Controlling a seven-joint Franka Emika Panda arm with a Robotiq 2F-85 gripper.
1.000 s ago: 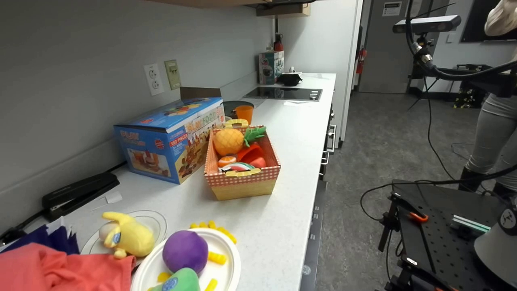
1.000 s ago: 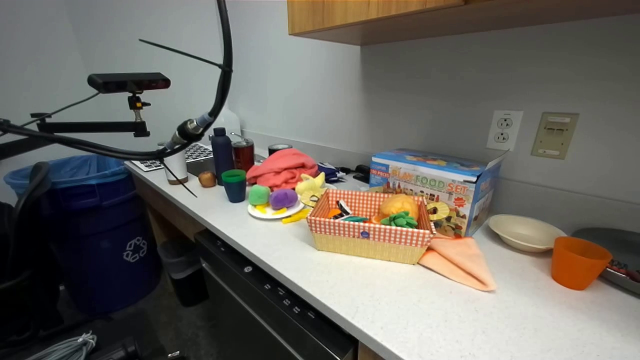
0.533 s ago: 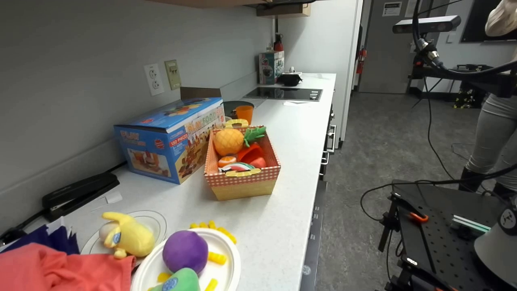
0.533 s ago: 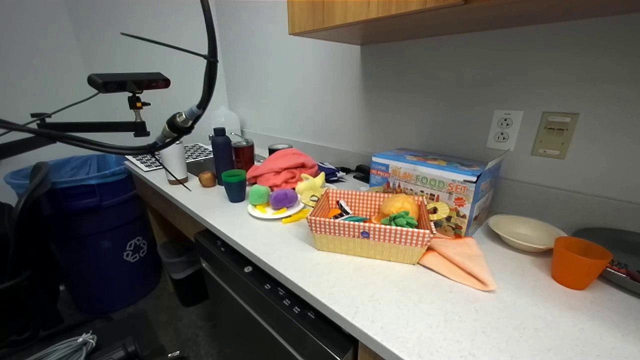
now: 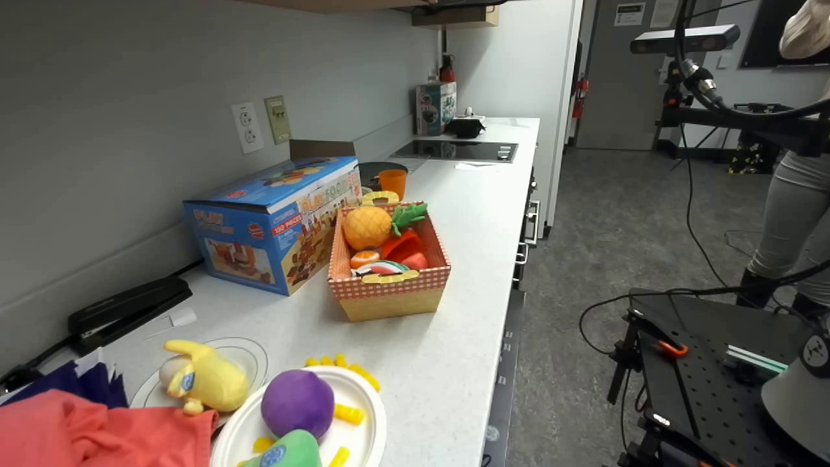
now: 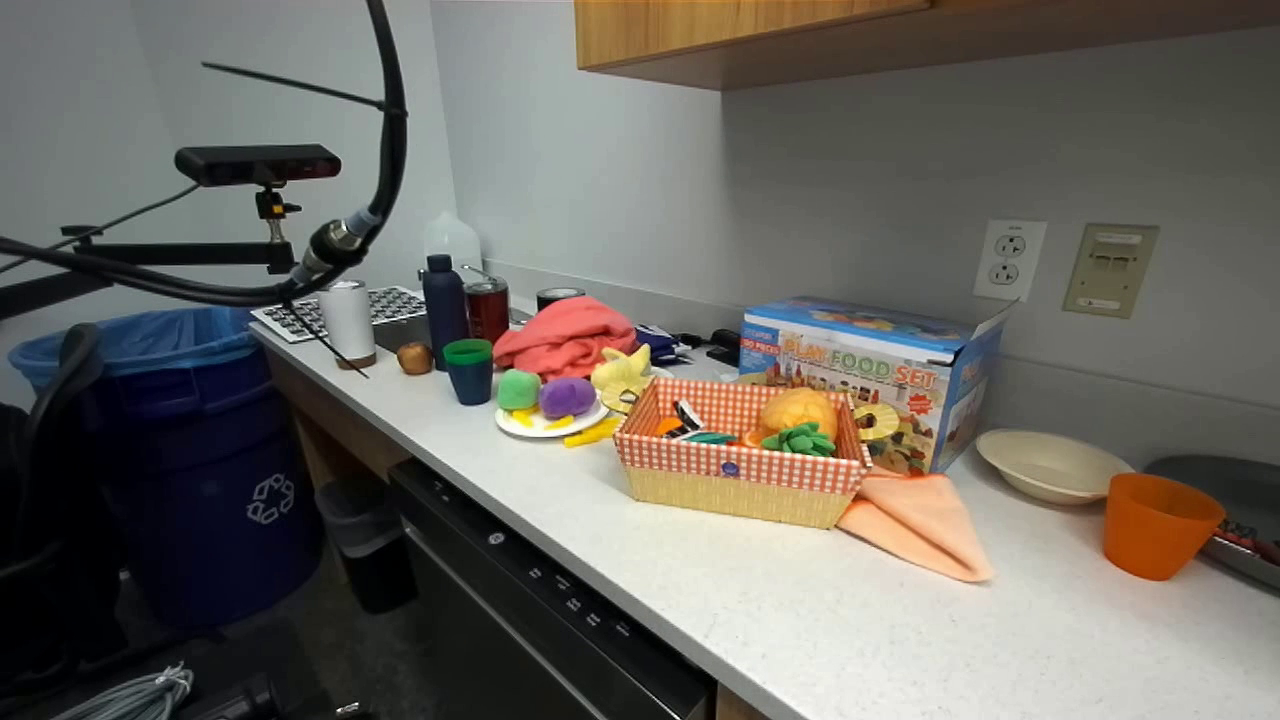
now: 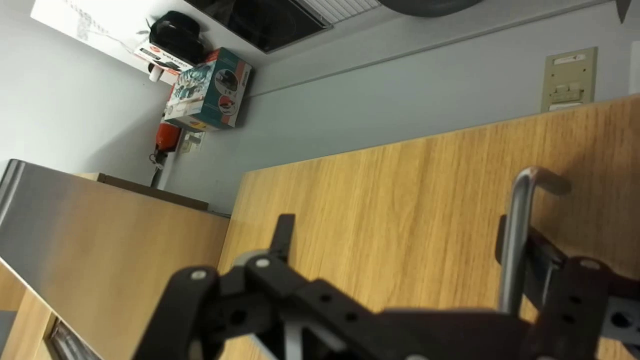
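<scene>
My gripper (image 7: 392, 237) is open in the wrist view, its two fingers wide apart. It is in front of a wooden cabinet door (image 7: 380, 200) with a bent metal handle (image 7: 515, 245). The right finger passes behind the handle's bar, and its fingertip (image 7: 500, 239) shows just left of the bar. I cannot tell whether it touches the bar. The left fingertip (image 7: 283, 232) stands free over the wood. Nothing shows between the fingers. The gripper is out of view in both exterior views, where only the arm's black cable shows (image 5: 703, 84) (image 6: 335, 245).
A gingham basket (image 6: 740, 490) with toy food stands on the counter by a blue box (image 5: 246, 227). A white plate (image 5: 373, 415) with plush toys, an orange cup (image 6: 1160, 525) and a bowl (image 6: 1050, 480) are there too. A shiny panel (image 7: 85, 240) is left of the door.
The arm's black cable has shifted steadily away from the counter wall in both exterior views. A white tumbler behind it now shows more fully. The things on the counter have not moved.
</scene>
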